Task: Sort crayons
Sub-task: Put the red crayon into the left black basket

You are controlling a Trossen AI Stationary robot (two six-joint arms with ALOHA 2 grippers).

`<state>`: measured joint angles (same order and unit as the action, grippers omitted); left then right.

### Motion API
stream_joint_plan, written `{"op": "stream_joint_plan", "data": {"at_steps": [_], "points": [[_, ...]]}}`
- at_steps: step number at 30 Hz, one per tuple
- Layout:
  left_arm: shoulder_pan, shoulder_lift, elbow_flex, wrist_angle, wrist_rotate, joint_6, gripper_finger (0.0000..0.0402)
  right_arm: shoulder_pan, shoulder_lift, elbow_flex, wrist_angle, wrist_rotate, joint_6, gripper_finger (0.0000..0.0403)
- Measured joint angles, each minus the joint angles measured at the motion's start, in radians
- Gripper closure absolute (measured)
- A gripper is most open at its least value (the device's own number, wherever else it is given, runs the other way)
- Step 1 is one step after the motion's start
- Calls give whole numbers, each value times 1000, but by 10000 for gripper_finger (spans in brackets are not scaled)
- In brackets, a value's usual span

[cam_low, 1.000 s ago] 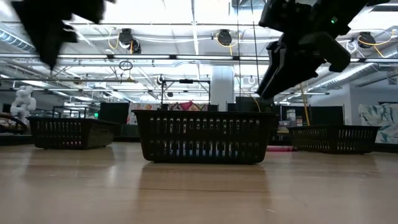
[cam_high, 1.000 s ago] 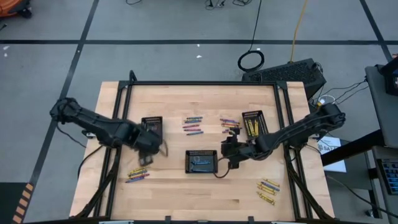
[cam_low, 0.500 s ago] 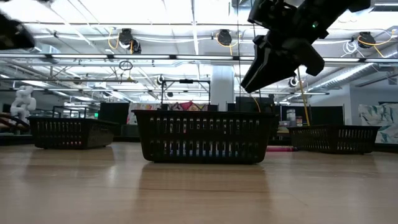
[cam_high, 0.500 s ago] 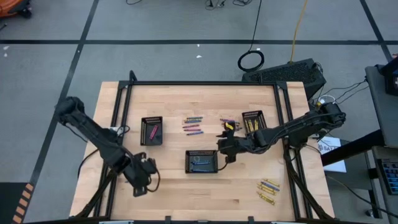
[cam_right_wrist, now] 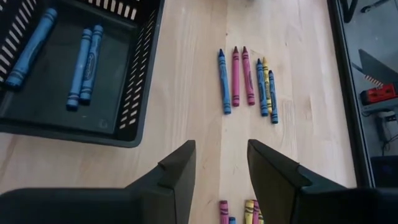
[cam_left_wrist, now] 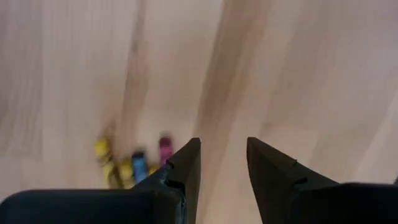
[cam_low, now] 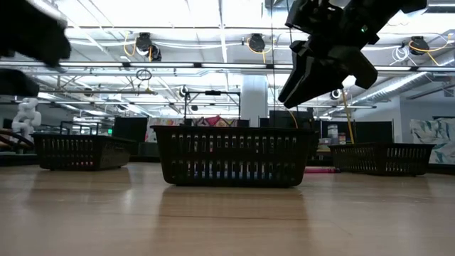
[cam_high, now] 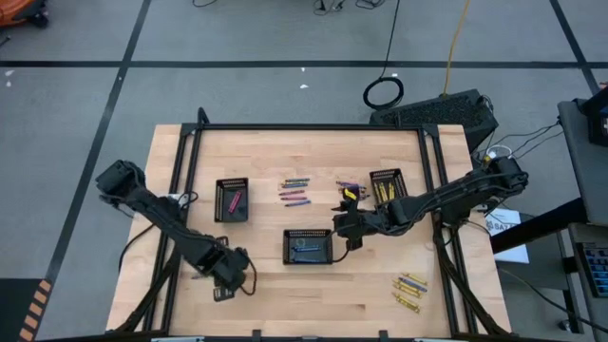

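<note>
My left gripper [cam_high: 225, 275] [cam_left_wrist: 222, 142] points straight down, open, low over the table's near left part. Nothing is between its fingers. A small bunch of crayons [cam_left_wrist: 134, 165], yellow, blue and pink, lies on the wood just beside one finger. My right gripper [cam_high: 344, 223] [cam_right_wrist: 221, 144] hovers open and empty at the right end of the middle black tray [cam_high: 309, 247]. In that tray lie blue crayons [cam_right_wrist: 84, 56]. A row of loose crayons [cam_right_wrist: 245, 78] lies on the table beyond it.
A left tray [cam_high: 233, 199] holds pink crayons and a right tray [cam_high: 388, 185] holds yellow ones. Loose crayon groups lie at the table's middle [cam_high: 294, 192], beside the right tray [cam_high: 351, 188] and near the front right [cam_high: 408, 292]. Bare wood lies along the near edge.
My left gripper has swung from beside the left tray toward the table's near edge and has come down, ending low over the bunch of crayons at the front left. My right gripper has rolled a little in place.
</note>
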<state>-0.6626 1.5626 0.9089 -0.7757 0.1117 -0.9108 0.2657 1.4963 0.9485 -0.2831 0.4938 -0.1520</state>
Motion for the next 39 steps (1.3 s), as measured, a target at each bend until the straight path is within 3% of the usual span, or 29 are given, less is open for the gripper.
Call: {"op": "stream_joint_plan", "data": {"at_steps": [7,14,34,39], "points": [[56,31,0,-70,19,27,283,0,0,0,20,0,1,273],[56,67,0,-53,-35,54,283,0,0,0,20,0,1,273],[54,113,1,-58,4,122,284,1,0,0,20,-1,9,273],[54,113,0,-90,16,141,304,1,0,0,20,-1,9,273]]}}
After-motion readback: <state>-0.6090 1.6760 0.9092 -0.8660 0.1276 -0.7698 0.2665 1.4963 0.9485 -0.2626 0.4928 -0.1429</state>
